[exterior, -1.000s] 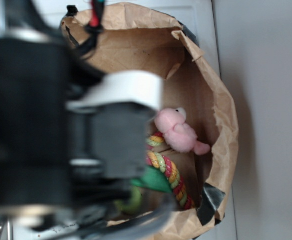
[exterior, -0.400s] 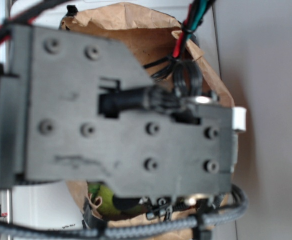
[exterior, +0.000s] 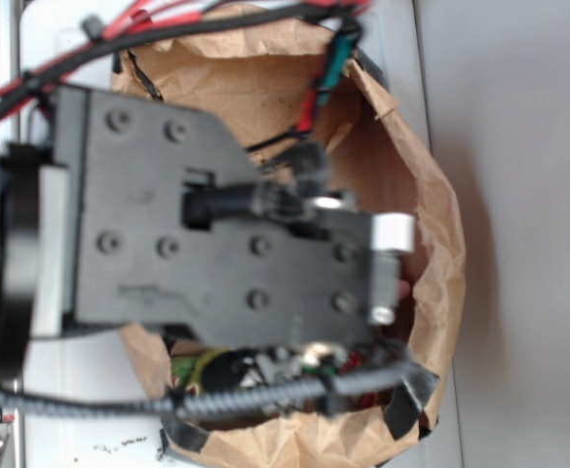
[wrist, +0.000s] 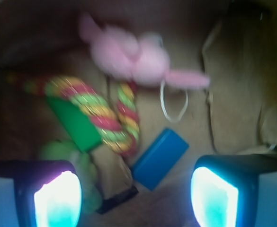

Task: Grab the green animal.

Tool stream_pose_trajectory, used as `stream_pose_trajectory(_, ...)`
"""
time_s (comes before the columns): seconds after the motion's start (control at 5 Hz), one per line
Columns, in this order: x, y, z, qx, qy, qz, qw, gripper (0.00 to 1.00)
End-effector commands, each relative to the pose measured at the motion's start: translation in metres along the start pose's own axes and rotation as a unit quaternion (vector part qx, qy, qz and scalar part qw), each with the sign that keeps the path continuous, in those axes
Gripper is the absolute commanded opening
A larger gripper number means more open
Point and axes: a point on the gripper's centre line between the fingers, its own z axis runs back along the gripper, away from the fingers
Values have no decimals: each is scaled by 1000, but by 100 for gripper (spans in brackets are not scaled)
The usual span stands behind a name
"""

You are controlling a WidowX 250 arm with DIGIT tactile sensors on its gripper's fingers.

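The green animal is a fuzzy lime lump low at the left in the blurred wrist view, partly hidden behind my left fingertip. My gripper hangs open above the bag floor with nothing between its fingers. The animal sits just inside and above the left finger. In the exterior view only a sliver of the green animal shows under the arm, which hides the gripper.
Everything lies inside a brown paper bag. A flat green block, a striped rope toy, a pink bunny, a blue block and a brown and black piece crowd the floor. A white string loop lies near the bunny.
The arm has swung over the bag's mouth and now covers the pink bunny and rope in the exterior view. Since 0.4 s ago it has shifted a little left.
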Motion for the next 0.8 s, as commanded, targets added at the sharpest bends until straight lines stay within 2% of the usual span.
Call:
stream_pose_trajectory(0.0,-18,7,9,-40,6,14,999,100)
stream_pose_trajectory(0.4,-15,7,9,-56,-2,7,998,100)
stream_pose_trajectory(0.6,-2,10,44,-70,-12,6,997,100)
